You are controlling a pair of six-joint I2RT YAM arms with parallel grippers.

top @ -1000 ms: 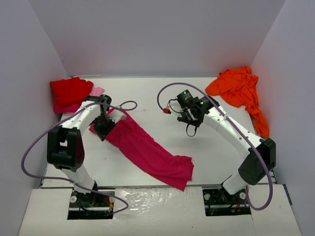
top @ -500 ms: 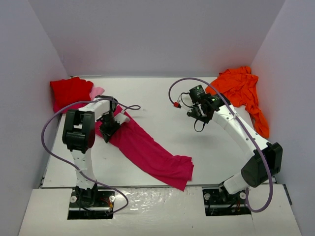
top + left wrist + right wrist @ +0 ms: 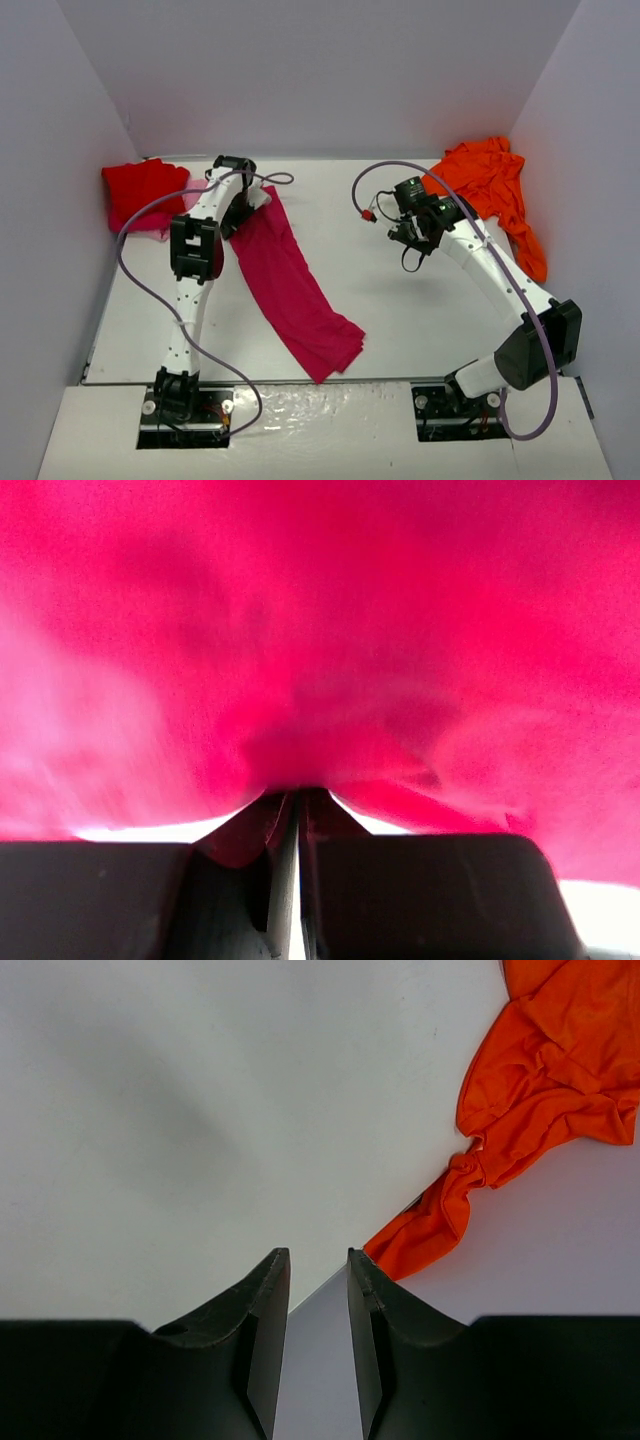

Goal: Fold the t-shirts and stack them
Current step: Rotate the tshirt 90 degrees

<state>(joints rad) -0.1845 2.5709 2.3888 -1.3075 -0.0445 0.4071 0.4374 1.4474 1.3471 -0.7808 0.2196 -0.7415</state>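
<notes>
The magenta t-shirt [image 3: 292, 290] lies stretched down the left of the table [image 3: 420, 330], one end clamped in our left gripper [image 3: 298, 798]. Our right gripper [image 3: 318, 1260], slightly parted and empty, should help us spread it flat.

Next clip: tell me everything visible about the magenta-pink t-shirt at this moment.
The magenta-pink t-shirt is soft, plain cloth drawn out into a long narrow band, not folded flat. It runs diagonally across the table from the far left toward the near middle, and its near end is wider and rumpled. The left gripper is shut on a pinch of its far end. The rest lies on the table. Sleeves cannot be made out.
</notes>
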